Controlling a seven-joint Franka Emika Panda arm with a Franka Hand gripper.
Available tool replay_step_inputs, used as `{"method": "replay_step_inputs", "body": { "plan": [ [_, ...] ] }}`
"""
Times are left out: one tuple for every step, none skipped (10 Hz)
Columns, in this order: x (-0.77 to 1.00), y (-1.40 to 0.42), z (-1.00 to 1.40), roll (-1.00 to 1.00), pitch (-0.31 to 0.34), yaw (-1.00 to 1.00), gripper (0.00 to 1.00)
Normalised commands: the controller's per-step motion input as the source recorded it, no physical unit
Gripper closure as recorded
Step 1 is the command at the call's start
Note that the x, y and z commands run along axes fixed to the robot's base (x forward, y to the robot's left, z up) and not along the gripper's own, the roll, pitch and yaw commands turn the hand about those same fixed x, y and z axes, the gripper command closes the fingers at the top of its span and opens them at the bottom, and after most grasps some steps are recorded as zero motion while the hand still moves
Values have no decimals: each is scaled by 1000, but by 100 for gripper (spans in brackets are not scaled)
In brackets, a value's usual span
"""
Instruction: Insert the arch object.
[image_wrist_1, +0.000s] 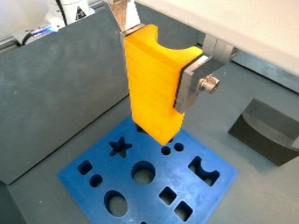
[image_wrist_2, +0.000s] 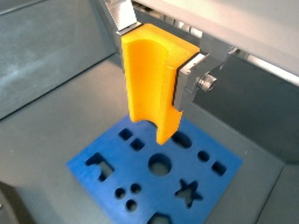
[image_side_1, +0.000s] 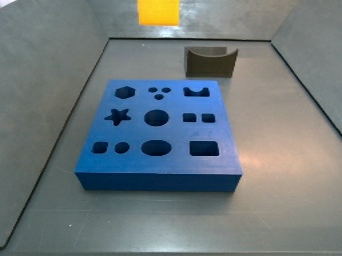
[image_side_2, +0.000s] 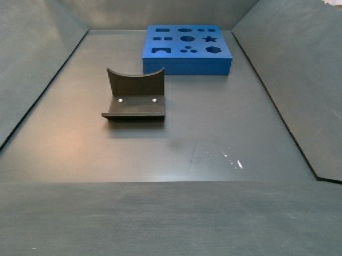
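My gripper (image_wrist_1: 158, 61) is shut on the yellow arch piece (image_wrist_1: 152, 83), with the arch notch up between the silver fingers (image_wrist_1: 191, 85). Both wrist views show it the same way, gripper (image_wrist_2: 155, 57) around the piece (image_wrist_2: 149, 79). The piece hangs well above the blue board (image_wrist_1: 87, 171) with several shaped holes, which also shows in the other wrist view (image_wrist_2: 105, 179). An arch-shaped hole (image_wrist_1: 205, 168) lies in the board. In a side view only the piece's lower end (image_side_1: 158, 10) shows at the top edge, above the board (image_side_1: 160, 170) with its arch hole (image_side_1: 203, 91); the fingers are out of frame.
The dark fixture (image_side_1: 210, 61) stands on the floor beyond the board; it also shows in a wrist view (image_wrist_1: 267, 129) and in a side view (image_side_2: 134, 95), in front of the board (image_side_2: 187, 66). Grey walls enclose the floor on all sides.
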Motion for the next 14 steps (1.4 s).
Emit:
{"method": "replay_step_inputs", "body": {
  "plan": [
    [1000, 471, -1000, 26, 91, -146, 100],
    [963, 460, -1000, 4, 53, -157, 100],
    [866, 460, -1000, 0, 0, -154, 100],
    [777, 411, -1000, 0, 0, -191, 100],
    [734, 326, -1000, 0, 0, -254, 100],
    [697, 274, -1000, 36, -10, -277, 100],
    [603, 283, -963, 41, -39, -63, 100],
    [369, 183, -786, 57, -110, 374, 100],
    [294, 129, -683, 109, -103, 451, 100],
    [203, 0, -577, 247, -4, 326, 100],
    [174, -43, -434, 246, 16, 194, 100],
    [154, -157, -349, 189, 24, 131, 100],
    [143, -191, -249, 124, 26, 0, 100],
    [6, -191, -280, 90, 0, -91, 100]
  ]
}}
